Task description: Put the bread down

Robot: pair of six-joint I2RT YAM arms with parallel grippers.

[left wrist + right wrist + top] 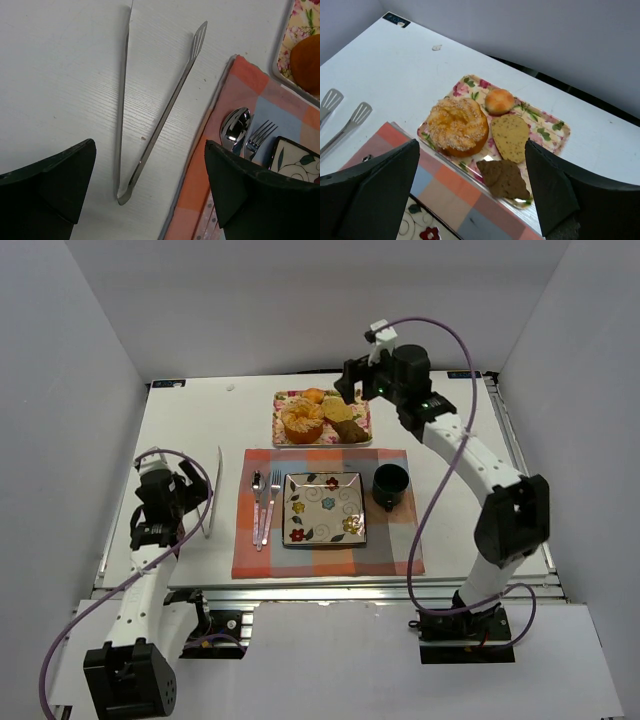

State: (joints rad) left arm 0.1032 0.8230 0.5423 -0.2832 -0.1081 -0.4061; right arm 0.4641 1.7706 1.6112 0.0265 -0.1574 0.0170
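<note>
The bread (510, 136) lies on the flowery tray (559, 131). The tray is at 12 o'clock from the plate (324, 508). On the tray, the bread is at 3 o'clock from the ring loaf (457, 126), with the small bun (499, 100) at 12 o'clock and the dark brown piece (503, 178) at 6 o'clock.

The right gripper (472, 145) hangs over the tray, wide apart and holding nothing. The left gripper (150, 145) is wide too and empty. It hangs over the tongs (165, 112), which lie at 9 o'clock from the mat (390, 540).

What could go wrong? The breads sit very close together, so a finger coming down could bump the ring loaf or the dark piece, or grab the wrong one. The bread is flat, so it might slip out of a pinch. The tongs are thin and lie flat, so they could slide away when grabbed.

Count: four breads, one tray, one plate, one cup (391, 485) at 3 o'clock from the plate, one spoon (256, 502), one fork (272, 502), one mat, one pair of tongs.
</note>
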